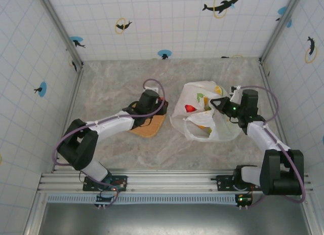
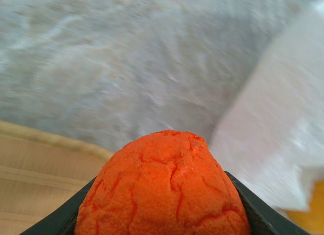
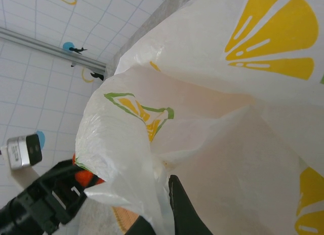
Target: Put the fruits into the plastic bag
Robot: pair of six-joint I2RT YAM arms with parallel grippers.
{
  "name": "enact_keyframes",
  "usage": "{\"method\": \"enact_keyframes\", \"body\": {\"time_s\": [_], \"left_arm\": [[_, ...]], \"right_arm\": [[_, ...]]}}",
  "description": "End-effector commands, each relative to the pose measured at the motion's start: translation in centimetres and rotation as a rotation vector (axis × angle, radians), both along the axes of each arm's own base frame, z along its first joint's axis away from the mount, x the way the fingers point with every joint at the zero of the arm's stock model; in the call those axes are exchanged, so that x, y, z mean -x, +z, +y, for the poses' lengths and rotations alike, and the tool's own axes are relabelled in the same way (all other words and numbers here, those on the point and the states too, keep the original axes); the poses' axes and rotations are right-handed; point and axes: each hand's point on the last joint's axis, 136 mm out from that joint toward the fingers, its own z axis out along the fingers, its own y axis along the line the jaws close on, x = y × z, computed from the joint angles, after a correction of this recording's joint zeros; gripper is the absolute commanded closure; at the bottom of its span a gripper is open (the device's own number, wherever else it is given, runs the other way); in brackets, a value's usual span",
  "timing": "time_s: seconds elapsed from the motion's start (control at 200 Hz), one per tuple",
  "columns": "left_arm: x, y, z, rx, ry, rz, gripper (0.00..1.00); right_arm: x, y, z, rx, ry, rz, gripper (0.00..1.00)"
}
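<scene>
Wrinkled orange fruit is near the crumpled, lemon-printed plastic bag.

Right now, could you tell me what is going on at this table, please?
The left gripper holds an orange fruit between its fingers at the edge of the woven mat, close beside the plastic bag. The right gripper is shut on the bag's edge and holds it up. Something red, probably a fruit, already lies in the bag, so the packing looks partly done.
</scene>
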Motion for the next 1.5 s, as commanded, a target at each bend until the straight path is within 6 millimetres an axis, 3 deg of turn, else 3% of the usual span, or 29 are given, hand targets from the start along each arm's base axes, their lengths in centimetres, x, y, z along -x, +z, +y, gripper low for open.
{"method": "enact_keyframes", "body": {"time_s": [0.0,0.125,0.315,0.335,0.555,0.711,0.926,1.121,1.496], "left_arm": [[2.7,2.0,-4.0,0.062,-0.155,-0.039,0.46],[5.9,2.3,-7.5,0.101,-0.318,-0.045,0.46],[9.0,0.0,-11.0,0.102,-0.471,0.013,0.46],[8.7,1.1,-12.0,0.122,-0.484,-0.006,0.46],[8.9,1.8,-16.9,0.195,-0.568,-0.007,0.46],[8.6,1.8,-19.4,0.217,-0.597,-0.007,0.45],[10.0,-0.1,-20.2,0.206,-0.643,0.032,0.42],[11.4,-2.0,-20.2,0.186,-0.673,0.076,0.37],[11.3,-1.1,-19.5,0.161,-0.674,0.032,0.21]], "right_arm": [[-0.1,0.2,0.2,0.004,0.015,-0.022,1.00],[-0.6,1.5,0.1,0.013,0.018,-0.043,1.00],[-0.9,3.3,0.3,0.005,0.020,-0.081,1.00],[-0.9,3.4,0.4,0.003,0.020,-0.082,1.00],[-0.4,4.6,1.2,-0.013,0.039,-0.103,1.00],[-0.2,5.5,1.5,-0.026,0.050,-0.119,1.00],[-0.3,7.0,1.2,-0.012,0.039,-0.158,1.00],[-0.6,5.9,1.1,-0.019,0.033,-0.134,1.00],[-0.4,4.4,1.0,-0.016,0.029,-0.107,1.00]]}}
